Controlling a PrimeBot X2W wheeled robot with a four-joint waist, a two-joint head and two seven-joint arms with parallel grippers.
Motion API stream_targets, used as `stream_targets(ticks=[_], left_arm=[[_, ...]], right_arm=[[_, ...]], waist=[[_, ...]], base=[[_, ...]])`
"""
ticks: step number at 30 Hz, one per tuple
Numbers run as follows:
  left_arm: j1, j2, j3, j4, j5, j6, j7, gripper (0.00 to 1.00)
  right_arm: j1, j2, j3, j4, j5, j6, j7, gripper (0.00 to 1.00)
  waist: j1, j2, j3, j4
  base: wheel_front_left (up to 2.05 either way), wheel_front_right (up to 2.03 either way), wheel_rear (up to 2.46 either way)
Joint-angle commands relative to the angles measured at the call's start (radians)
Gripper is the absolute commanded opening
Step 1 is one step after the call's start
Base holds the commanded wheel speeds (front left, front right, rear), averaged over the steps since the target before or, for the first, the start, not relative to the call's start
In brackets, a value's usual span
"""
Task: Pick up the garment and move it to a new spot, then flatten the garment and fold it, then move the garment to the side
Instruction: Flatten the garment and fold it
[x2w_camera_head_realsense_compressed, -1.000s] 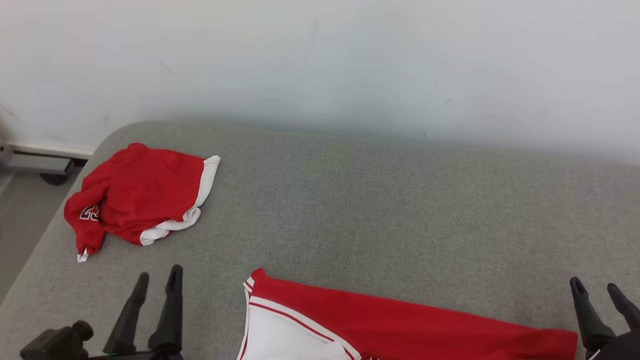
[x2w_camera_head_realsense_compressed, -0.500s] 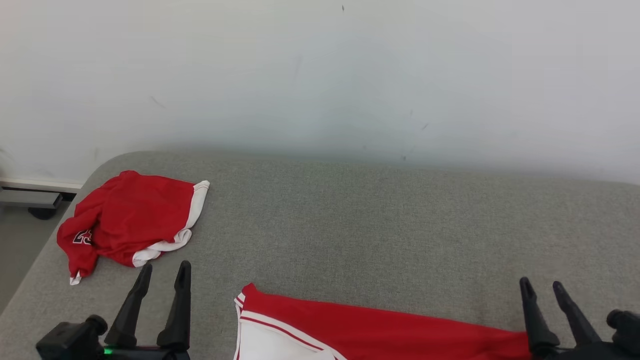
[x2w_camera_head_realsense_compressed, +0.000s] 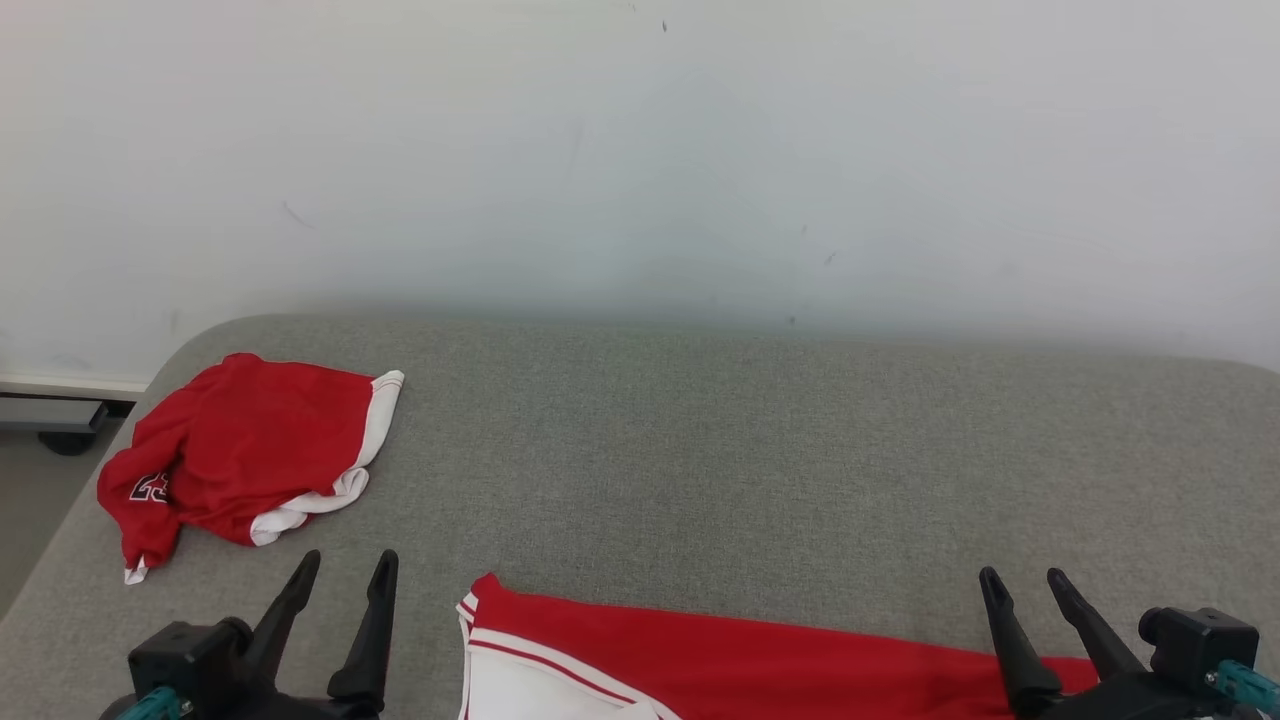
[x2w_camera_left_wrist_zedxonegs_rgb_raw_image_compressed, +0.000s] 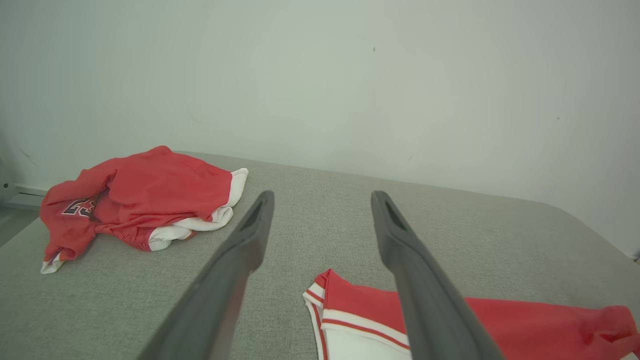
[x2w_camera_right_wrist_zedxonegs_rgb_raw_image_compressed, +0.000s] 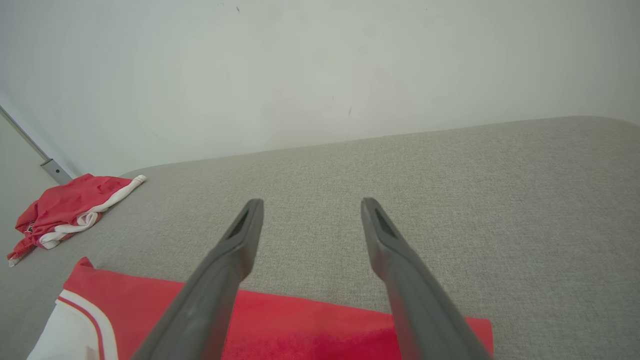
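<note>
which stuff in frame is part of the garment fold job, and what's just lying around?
Job:
- flat red-and-white garment at the near edge, probably the working piece
- left end effector, open
- right end effector, open
- grey padded surface

Lying about:
- crumpled red garment, far left; queued or finished, cannot tell
- wall
- grey bar low by the wall

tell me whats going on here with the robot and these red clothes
A two-armed robot faces a grey padded surface with two red-and-white pieces of clothing on it. The crumpled garment lies at the far left. The flat garment is spread along the near edge. The left gripper and the right gripper are both open and empty, one near each end of the flat garment. Nothing is gripped at this moment.
</note>
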Motion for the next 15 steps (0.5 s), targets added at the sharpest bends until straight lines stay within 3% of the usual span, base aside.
stream_targets(ticks=[1, 15], left_arm=[[-0.006, 0.007, 0.005, 0.002, 0.012, 0.001, -0.006, 1.0], [-0.03, 0.024, 0.0, -0.008, 0.04, 0.032, 0.003, 1.0]], right_arm=[[-0.012, -0.003, 0.0, 0.0, -0.011, -0.001, -0.001, 1.0], [-0.006, -0.003, -0.034, -0.046, -0.116, -0.001, -0.001, 1.0]], waist=[[0.0, 0.0, 0.002, -0.001], [0.0, 0.0, 0.026, -0.009]], base=[[0.0, 0.0, 0.0], [0.0, 0.0, 0.0]])
